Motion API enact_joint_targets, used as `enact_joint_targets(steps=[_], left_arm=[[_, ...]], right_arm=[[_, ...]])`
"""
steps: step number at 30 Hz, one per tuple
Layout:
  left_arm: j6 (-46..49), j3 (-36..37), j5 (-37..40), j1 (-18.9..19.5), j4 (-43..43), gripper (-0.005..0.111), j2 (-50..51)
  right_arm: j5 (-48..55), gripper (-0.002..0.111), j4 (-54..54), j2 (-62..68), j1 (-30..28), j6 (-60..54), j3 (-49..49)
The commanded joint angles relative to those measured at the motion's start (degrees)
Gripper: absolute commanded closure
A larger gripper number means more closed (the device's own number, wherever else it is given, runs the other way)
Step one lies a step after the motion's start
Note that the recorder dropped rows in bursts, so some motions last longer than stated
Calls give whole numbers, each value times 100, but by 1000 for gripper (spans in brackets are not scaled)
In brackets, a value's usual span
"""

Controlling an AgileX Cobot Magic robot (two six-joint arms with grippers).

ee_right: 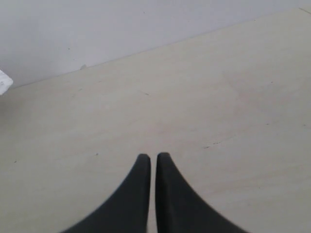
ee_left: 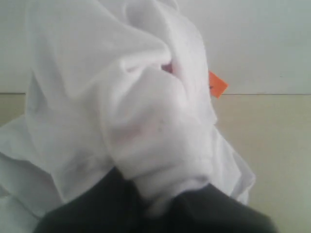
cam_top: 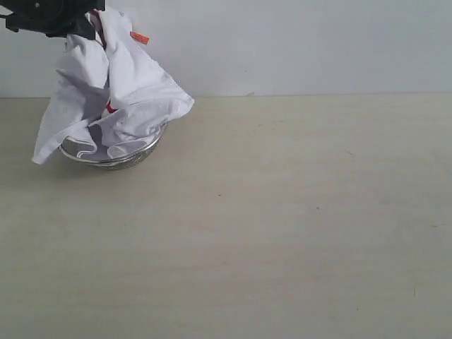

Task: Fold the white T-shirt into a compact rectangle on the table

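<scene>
There's the left gripper [cam_top: 83, 27] clamped on the white T-shirt [cam_top: 127, 78], bunched and hanging near the table [cam_top: 282, 226]'s left end by the wall, lower folds draped into the wire basket [cam_top: 134, 157], orange tag [cam_top: 140, 37] up top; right gripper [ee_right: 153, 158] pinched closed, empty, over bare tabletop

The exterior camera looks down across the table [cam_top: 296, 233] to the wall [cam_top: 318, 42], with the shirt [cam_top: 127, 78] far off at ten o'clock. My left wrist camera sits tight against that shirt, wall behind. My right one looks low over my fingers [ee_right: 136, 194] at table and the same wall.
</scene>
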Motion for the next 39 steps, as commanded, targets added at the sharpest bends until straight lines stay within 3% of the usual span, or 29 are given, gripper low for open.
enact_joint_targets(steps=[1, 17, 21, 25, 32, 36, 37, 39], left_arm=[[498, -40, 67, -51, -704, 102, -476], [473, -40, 402, -51, -837, 102, -1602], [458, -40, 479, -51, -837, 102, -1719], [458, -40, 549, -51, -837, 102, -1846], [458, -40, 573, -51, -837, 102, -2143], [458, -40, 573, -51, -904, 102, -2324], [458, -40, 585, -51, -958, 102, -2363], [498, -40, 619, -51, -987, 102, -2470]], right_arm=[[-38, 108, -4, -31, -6, -23, 0], [-66, 108, -36, -31, -6, -53, 0], [-147, 108, -844, -31, -6, -654, 0], [-992, 108, -1793, -31, -6, -1292, 0], [-3832, 108, -1765, -31, -6, -1216, 0], [-5665, 108, -1520, -31, -6, -48, 0], [-5634, 108, -1262, -31, -6, 512, 0], [-4580, 108, -809, -31, -6, 1900, -139]])
